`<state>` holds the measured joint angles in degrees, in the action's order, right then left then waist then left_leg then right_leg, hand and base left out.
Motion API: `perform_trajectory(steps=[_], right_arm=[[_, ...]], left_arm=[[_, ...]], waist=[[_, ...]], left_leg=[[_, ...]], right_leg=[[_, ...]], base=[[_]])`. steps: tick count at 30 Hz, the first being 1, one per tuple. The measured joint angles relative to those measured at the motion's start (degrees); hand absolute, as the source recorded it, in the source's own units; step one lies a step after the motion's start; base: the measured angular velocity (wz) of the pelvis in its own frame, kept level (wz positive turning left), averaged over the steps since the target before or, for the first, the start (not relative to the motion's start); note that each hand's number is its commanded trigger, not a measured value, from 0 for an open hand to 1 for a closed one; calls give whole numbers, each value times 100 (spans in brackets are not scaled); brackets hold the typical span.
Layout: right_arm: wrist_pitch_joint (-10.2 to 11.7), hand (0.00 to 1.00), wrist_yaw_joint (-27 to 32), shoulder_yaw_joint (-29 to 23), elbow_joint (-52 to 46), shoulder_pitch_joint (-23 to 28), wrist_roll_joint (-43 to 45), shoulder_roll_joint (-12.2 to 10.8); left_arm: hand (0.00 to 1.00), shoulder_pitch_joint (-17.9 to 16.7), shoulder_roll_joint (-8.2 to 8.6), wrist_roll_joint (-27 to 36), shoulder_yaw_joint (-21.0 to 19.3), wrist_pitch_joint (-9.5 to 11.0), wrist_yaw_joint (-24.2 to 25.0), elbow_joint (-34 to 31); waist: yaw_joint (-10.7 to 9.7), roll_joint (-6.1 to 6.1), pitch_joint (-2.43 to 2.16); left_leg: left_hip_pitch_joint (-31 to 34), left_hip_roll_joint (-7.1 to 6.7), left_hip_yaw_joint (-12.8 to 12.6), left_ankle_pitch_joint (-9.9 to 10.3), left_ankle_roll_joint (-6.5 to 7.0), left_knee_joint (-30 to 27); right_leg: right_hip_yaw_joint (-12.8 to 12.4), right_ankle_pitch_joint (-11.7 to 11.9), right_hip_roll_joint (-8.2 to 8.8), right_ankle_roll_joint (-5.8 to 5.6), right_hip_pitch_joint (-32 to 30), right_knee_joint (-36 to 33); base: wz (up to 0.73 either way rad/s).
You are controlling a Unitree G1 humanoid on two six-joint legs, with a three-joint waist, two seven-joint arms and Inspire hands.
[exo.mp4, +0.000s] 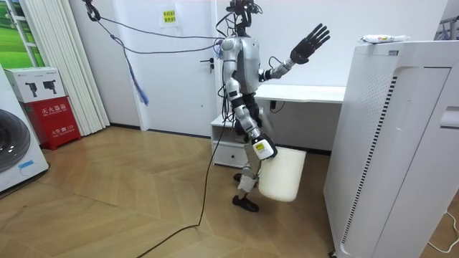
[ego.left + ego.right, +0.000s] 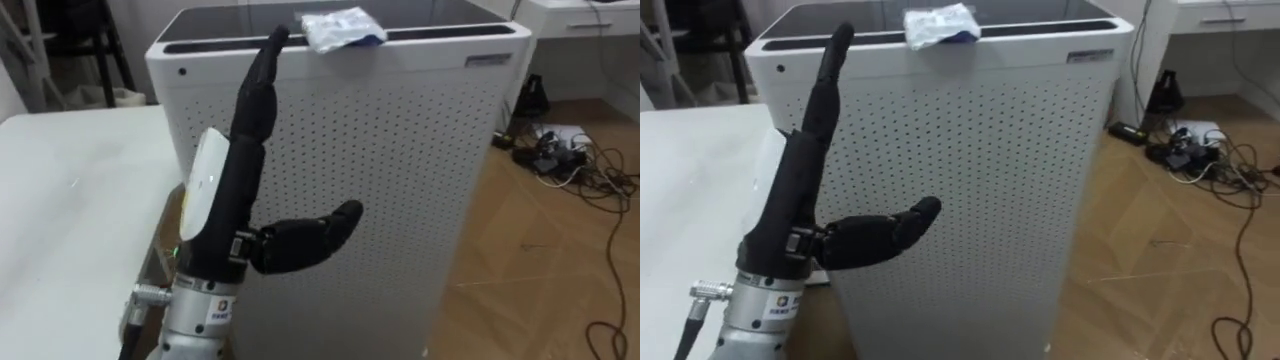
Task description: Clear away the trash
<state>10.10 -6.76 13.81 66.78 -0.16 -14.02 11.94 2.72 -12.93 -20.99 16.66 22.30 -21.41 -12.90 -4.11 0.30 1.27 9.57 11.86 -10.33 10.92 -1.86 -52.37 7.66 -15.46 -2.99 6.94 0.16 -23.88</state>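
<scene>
left eye view: the left robot hand (image 2: 235, 200) is held up in front of the air purifier (image 2: 380, 150), wide open with straight fingers and the thumb out sideways, holding nothing. the garbage (image 2: 342, 27), a crumpled white-and-blue wrapper, lies on the air purifier's top at its front edge, just past the fingertips and not touched. the open pose looks like preparation for reaching over that edge. the bench (image 2: 70, 200) lies to the left of the air purifier.

room view: the robot stands a step short of the air purifier (image 1: 387, 143), facing it, with the left robot hand (image 1: 308, 41) lifted to about the height of its top, where the garbage (image 1: 384, 39) rests. the right robot hand (image 1: 262, 148) hangs low at the rim of a white bin (image 1: 281, 175), probably kept there to take the wrapper; i cannot tell how it grips.

right eye view: the same open left robot hand (image 2: 790, 215) is below and left of the garbage (image 2: 938, 24).
</scene>
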Motion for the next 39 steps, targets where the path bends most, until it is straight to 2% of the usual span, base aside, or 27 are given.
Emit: perform_trajectory(steps=[2, 3, 5, 6, 8, 9, 10, 11, 12, 13, 15, 17, 18, 19, 20, 21, 22, 23, 25, 26, 28, 30, 31, 32, 33, 35, 39], right_arm=[[-12, 100, 87, -59, 2, 47, -101, 46], [-13, 100, 106, -81, 14, 57, -110, 51], [-15, 100, 176, -116, 82, 68, -159, 67], [-16, 100, 191, -117, 114, 69, -178, 69], [-17, 100, 247, -144, 194, 77, -195, 79], [-17, 100, 252, -157, 198, 80, -191, 82], [-20, 100, 279, -158, 207, 84, -183, 85], [-24, 100, 289, -159, 207, 83, -179, 85], [-24, 100, 290, -159, 207, 83, -177, 85], [-27, 100, 295, -169, 206, 81, -164, 82], [-33, 100, 297, -166, 205, 83, -181, 91], [-54, 100, 294, -163, 203, 91, -192, 134], [-88, 100, 294, -164, 203, 91, -192, 133], [-143, 100, 295, -164, 193, 88, -193, 130], [-147, 100, 311, -165, 193, 88, -191, 124], [-148, 100, 324, -165, 191, 80, -188, 112], [-149, 100, 363, -167, 165, 59, -171, 97], [-149, 100, 376, -169, 128, 60, -179, 121], [-147, 100, 365, -162, 130, 95, -192, 177], [-147, 100, 329, -156, 116, 102, -191, 171], [-132, 100, 268, -158, 46, 67, -188, 165], [-123, 100, 241, -166, 41, 55, -148, 149], [-131, 100, 244, -165, 45, 56, -135, 144], [-138, 100, 238, -159, 39, 50, -132, 138], [-143, 100, 199, -157, 40, 50, -121, 137], [-145, 100, 17, -153, 41, 16, -64, 127], [-147, 100, -61, -144, 48, -15, -72, 120]], left_arm=[[0, -8, -1, -108, -47, 97, -146, 0], [0, -9, -1, -177, -83, 104, -171, 0], [0, -8, 1, -372, -248, 160, -305, 1], [0, -9, 5, -429, -296, 172, -327, 1], [0, -9, 13, -709, -479, 232, -411, -3], [0, -10, 16, -788, -533, 246, -436, -4], [0, -9, 18, -935, -611, 268, -494, -10], [0, -8, 17, -1120, -671, 273, -551, -40], [0, -9, 16, -1209, -701, 276, -557, -64], [0, -8, 7, -1461, -753, 277, -584, -102], [0, 19, -45, -1751, -756, 277, -604, -130], [0, 24, -166, -1923, -758, 267, -611, -143], [0, 25, -188, -1985, -758, 261, -623, -143], [0, 64, -209, -2112, -756, 264, -662, -143], [0, 120, -214, -2193, -757, 268, -696, -143], [0, 141, -226, -2217, -759, 270, -721, -143], [0, 167, -271, -2255, -763, 275, -776, -144], [0, 204, -309, -2269, -765, 282, -791, -144], [0, 291, -344, -2435, -779, 279, -816, -155], [0, 298, -386, -2482, -817, 280, -865, -190], [0, 300, -428, -2475, -897, 263, -939, -264], [0, 335, -441, -2476, -925, 277, -959, -308], [0, 341, -466, -2476, -925, 278, -972, -308], [0, 304, -499, -2472, -919, 303, -1020, -308], [0, 297, -514, -2475, -917, 345, -1045, -315], [0, 291, -725, -2484, -924, 460, -1042, -517], [0, 78, -928, -2495, -916, 526, -1036, -825]], waist=[[70, -26, 11], [126, -28, 12], [196, -35, 12], [223, -40, 12], [301, -57, -6], [303, -56, -8], [304, -54, -36], [309, -58, -90], [332, -69, -100], [353, -44, -125], [366, -128, -116], [395, -125, -110], [399, -115, -115], [429, -88, -116], [450, -57, -101], [469, -47, -93], [503, -25, -84], [531, 12, -63], [604, 106, -29], [660, 198, -35], [630, 295, -17], [545, 303, -21], [521, 247, -20], [482, 192, -10], [473, 192, -25], [685, 173, -49], [793, 145, -59]], left_leg=[[358, -309, 292, 97, 41, 338], [435, -386, 312, 95, 37, 488], [630, -638, 469, 53, -17, 1409], [637, -691, 505, 39, -17, 1697], [692, -930, 809, -272, -70, 2594], [689, -984, 911, -389, -74, 2803], [663, -1029, 962, -607, -36, 3137], [636, -1066, 962, -811, 3, 3353], [579, -1084, 955, -925, 23, 3389], [497, -1165, 966, -1073, 146, 3359], [419, -1293, 882, -981, 239, 3250], [405, -1456, 855, -747, 353, 3049], [397, -1484, 839, -673, 378, 3002], [388, -1555, 802, -536, 447, 2892], [350, -1574, 760, -376, 510, 2795], [325, -1586, 728, -317, 546, 2745], [258, -1638, 714, -194, 607, 2694], [191, -1687, 706, -55, 690, 2639], [-11, -1720, 722, 100, 778, 2633], [-132, -1739, 774, 157, 836, 2711], [-187, -1734, 807, 144, 840, 2825], [-228, -1767, 910, 99, 867, 2901], [-236, -1795, 963, 112, 853, 2900], [-247, -1803, 1113, 139, 810, 2899], [-257, -1778, 1180, 154, 779, 2925], [-360, -1645, 1217, 115, 684, 3166], [-531, -1544, 1239, 111, 624, 3332]], right_leg=[[-186, -62, 2, 40, -26, -58], [-241, -68, 3, 52, -28, -61], [-383, -122, -10, 92, -5, -60], [-446, -137, -18, 94, 6, -62], [-592, -199, -28, 80, 37, -50], [-612, -215, -28, 69, 54, -33], [-627, -251, -26, 51, 98, 28], [-670, -310, -23, 21, 117, 42], [-716, -343, -12, -1, 141, 49], [-764, -399, 37, -56, 214, 110], [-714, -485, 209, -170, 332, 156], [-545, -572, 406, -316, 474, 210], [-517, -590, 447, -347, 500, 178], [-402, -639, 535, -436, 498, -2], [-255, -665, 623, -487, 427, -351], [-195, -668, 683, -496, 357, -603], [-69, -633, 820, -563, 198, -1151], [3, -536, 939, -734, 66, -1633], [31, -286, 1037, -998, -62, -2099], [17, -313, 1072, -1049, -147, -2198], [19, -554, 1110, -1051, -508, -1970], [27, -556, 1198, -1046, -747, -1256], [0, -264, 1247, -1077, -817, -590], [54, 161, 1242, -1067, -813, -374], [91, 172, 1188, -1054, -758, -242], [194, 306, 993, -977, -554, 184], [273, 377, 874, -931, -256, 517]], base=[[-36], [-52], [-45], [-42], [-39], [-23], [-14], [-15], [-17], [-15], [-5], [0], [0], [5], [3], [0], [0], [0], [-1], [-9], [11], [41], [49], [48], [36], [6], [3]])
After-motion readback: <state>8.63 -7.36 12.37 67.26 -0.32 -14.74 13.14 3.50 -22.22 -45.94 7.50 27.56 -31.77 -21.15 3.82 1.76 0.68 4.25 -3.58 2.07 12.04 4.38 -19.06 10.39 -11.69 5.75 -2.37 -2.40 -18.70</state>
